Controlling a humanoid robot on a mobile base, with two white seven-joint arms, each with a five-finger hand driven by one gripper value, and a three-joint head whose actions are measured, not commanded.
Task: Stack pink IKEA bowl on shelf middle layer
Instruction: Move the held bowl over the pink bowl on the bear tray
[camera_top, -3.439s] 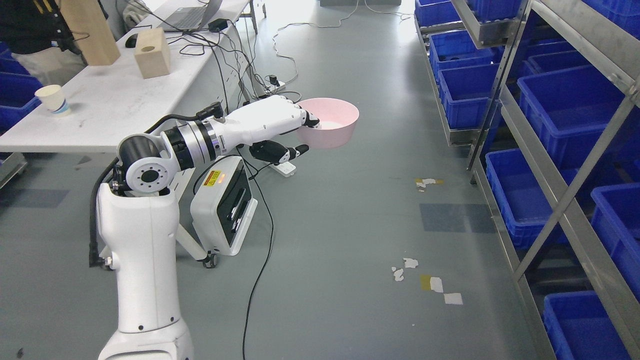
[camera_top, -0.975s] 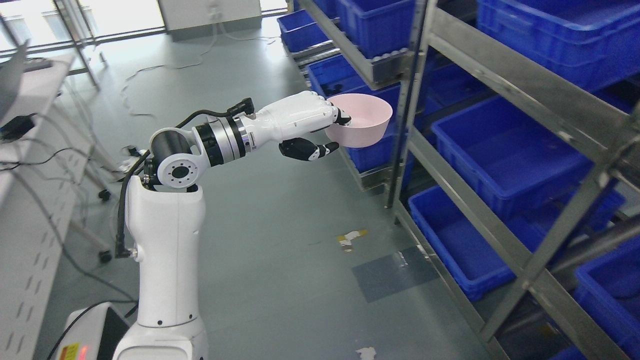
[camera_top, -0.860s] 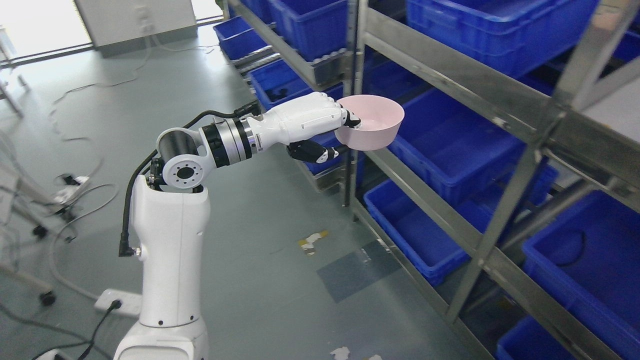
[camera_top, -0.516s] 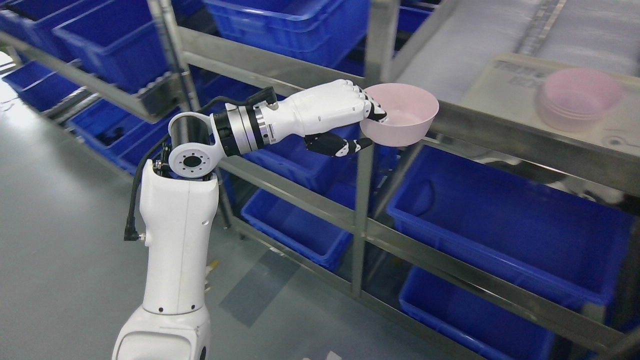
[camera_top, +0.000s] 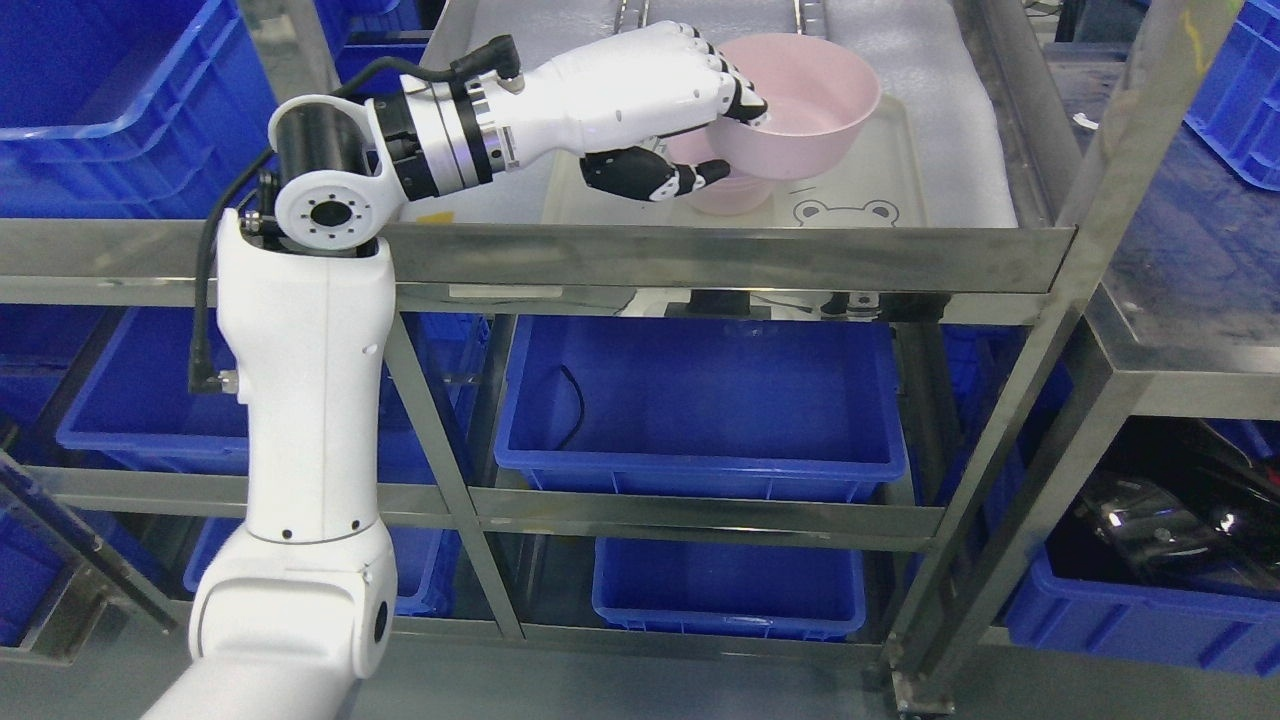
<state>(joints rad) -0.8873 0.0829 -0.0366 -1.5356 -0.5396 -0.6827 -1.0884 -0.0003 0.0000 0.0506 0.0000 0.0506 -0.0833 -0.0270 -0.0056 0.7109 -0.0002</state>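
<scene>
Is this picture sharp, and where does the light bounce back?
Head view: mostly sharp; the left hand and pink bowl have crisp edges. Head view: the steel shelf rail shines with pale reflections. Head view: the dark bin at lower right shows small glints, its contents hard to make out.

The left robot hand (camera_top: 690, 120) covers the near rim of the pink bowl (camera_top: 810, 100), and that bowl blocks most of the pink stack (camera_top: 725, 198) under it, so no idea how many are in there. Can't tell if the bowl touches the stack either. The tray (camera_top: 850, 200) has a bear drawing, partly hidden. Bins at the left and right edges are cut off.
</scene>
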